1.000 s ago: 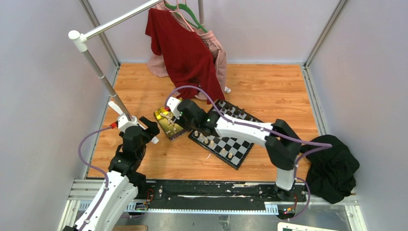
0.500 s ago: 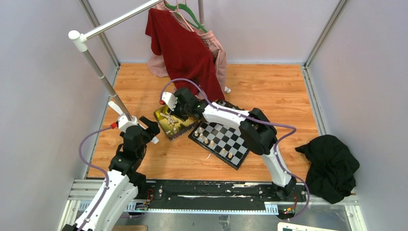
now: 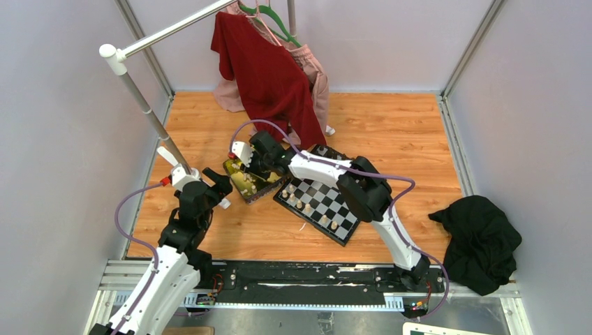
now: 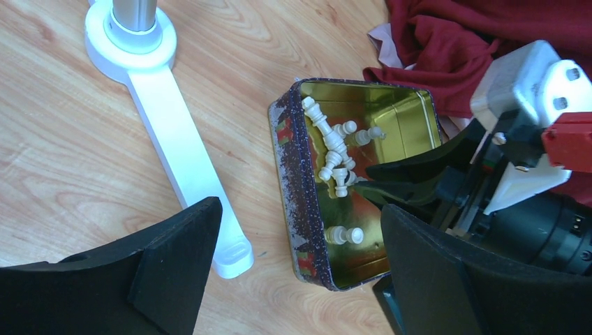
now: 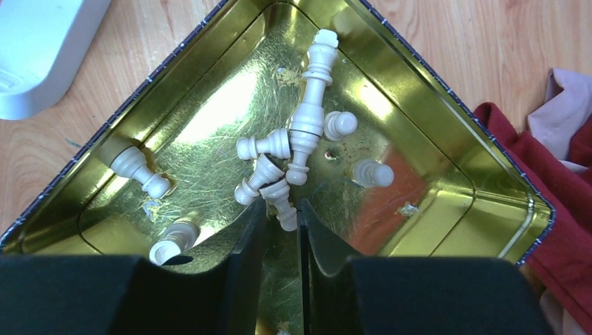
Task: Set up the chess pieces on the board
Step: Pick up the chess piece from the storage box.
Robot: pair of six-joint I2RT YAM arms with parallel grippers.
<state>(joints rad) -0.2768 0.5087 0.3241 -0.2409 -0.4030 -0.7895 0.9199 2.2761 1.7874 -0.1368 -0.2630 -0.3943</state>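
Left jaws spread; right jaws straddle one of nine pieces (image 5: 282, 202), grip unclear.

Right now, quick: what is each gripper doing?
Left gripper: open, empty.
Right gripper: jaws narrow around a small cream chess piece inside the shiny gold square tin; firm grip cannot be told.

Wood-grain table (image 3: 391, 125): checkered board (image 3: 328, 202) at centre, set askew; open gold tin (image 3: 246, 183) just beside its left corner; white rack foot (image 4: 174, 139) farther left; red garment (image 4: 447, 42) pooling behind the tin; black cloth (image 3: 482, 241) at the near right edge.
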